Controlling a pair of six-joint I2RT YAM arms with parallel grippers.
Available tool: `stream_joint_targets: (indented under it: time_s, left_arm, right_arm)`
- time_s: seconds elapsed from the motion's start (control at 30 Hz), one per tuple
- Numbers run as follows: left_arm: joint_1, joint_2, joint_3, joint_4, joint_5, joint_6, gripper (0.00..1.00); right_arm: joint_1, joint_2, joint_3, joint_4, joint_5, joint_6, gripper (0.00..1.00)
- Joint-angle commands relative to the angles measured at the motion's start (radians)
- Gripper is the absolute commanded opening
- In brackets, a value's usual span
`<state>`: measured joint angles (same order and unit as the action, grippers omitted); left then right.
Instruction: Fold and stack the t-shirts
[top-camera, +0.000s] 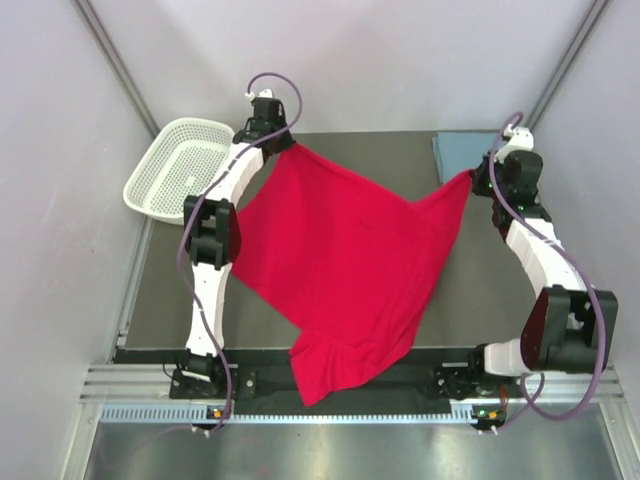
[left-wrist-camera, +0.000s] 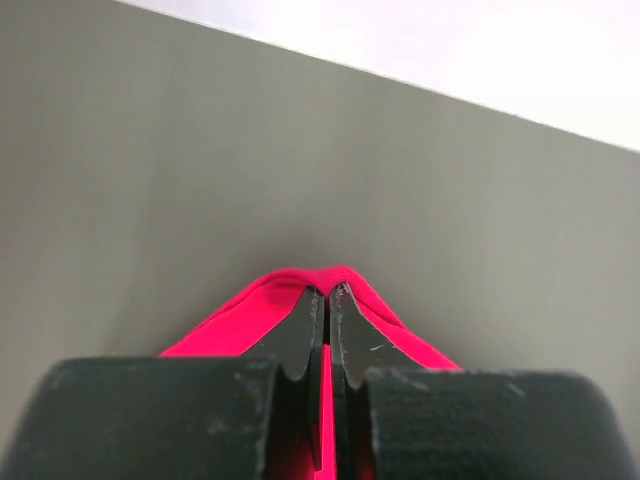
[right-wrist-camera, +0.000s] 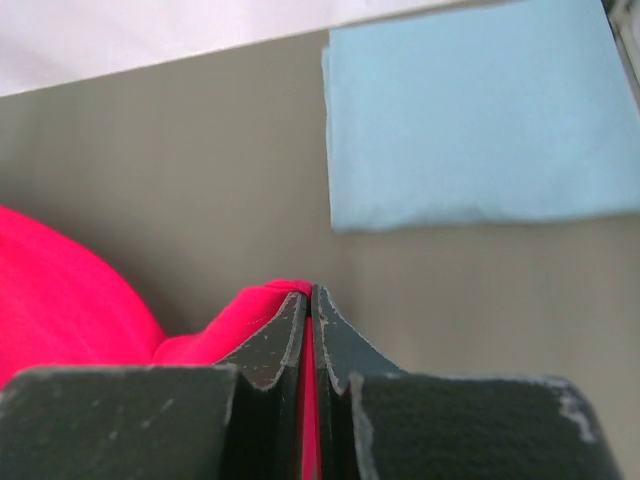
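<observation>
Holding red t-shirt (top-camera: 350, 260) spread out between both arms over dark worktop (top-camera: 490, 300). Left jaws pressing fully together on one far corner of the cloth, near the back-left of the worktop, with red fabric bunching up over and around both tips in the left wrist view. Right jaws likewise clamping closed on the opposite corner at the far right, with a thin strip of red showing between the tips and a fold of cloth poking out on the left side. Stretching as a nearly straight edge from jaws to jaws, with the rest of the shirt sloping down toward the near side; cannot tell whether the middle is touching the worktop. Draping the lower part, one sleeve included, over the near edge of the worktop and the rail between the arm bases. Lying folded flat at the far-right corner of the worktop, blue-grey t-shirt (right-wrist-camera: 480, 120), just beyond the right jaws and apart from them. Sitting beside the far-left corner of the worktop, white mesh basket (top-camera: 180, 170), close to left arm (top-camera: 215, 215).
</observation>
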<state>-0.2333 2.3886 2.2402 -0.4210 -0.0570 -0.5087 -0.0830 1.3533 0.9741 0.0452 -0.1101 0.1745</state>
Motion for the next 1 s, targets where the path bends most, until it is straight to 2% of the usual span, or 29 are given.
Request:
stream_joint_targets:
  time_s: [0.0, 0.13, 0.37, 0.53, 0.7, 0.83, 0.97]
  left_arm:
    - [0.035, -0.005, 0.067, 0.063, 0.026, -0.048, 0.00]
    - [0.046, -0.060, 0.010, 0.091, 0.029, -0.051, 0.00]
    - [0.054, -0.206, -0.083, 0.097, 0.000, -0.022, 0.00]
    - [0.063, -0.388, -0.209, 0.128, -0.017, 0.004, 0.00]
    - [0.080, -0.612, -0.327, 0.126, -0.040, 0.018, 0.00]
    - [0.095, -0.801, -0.419, 0.131, -0.059, -0.001, 0.00]
    - [0.100, -1.058, -0.531, 0.146, -0.092, -0.011, 0.00]
  right_arm:
    - [-0.012, 0.043, 0.116, 0.091, -0.060, -0.037, 0.00]
    - [-0.012, 0.050, 0.169, 0.047, -0.053, -0.027, 0.00]
    - [-0.012, -0.083, 0.222, -0.044, -0.014, -0.026, 0.00]
    - [-0.011, -0.232, 0.207, -0.151, 0.006, -0.032, 0.00]
    - [-0.006, -0.462, 0.192, -0.284, 0.026, -0.027, 0.00]
    - [-0.006, -0.626, 0.236, -0.456, 0.004, -0.020, 0.00]
    - [-0.006, -0.758, 0.363, -0.614, -0.069, -0.024, 0.00]
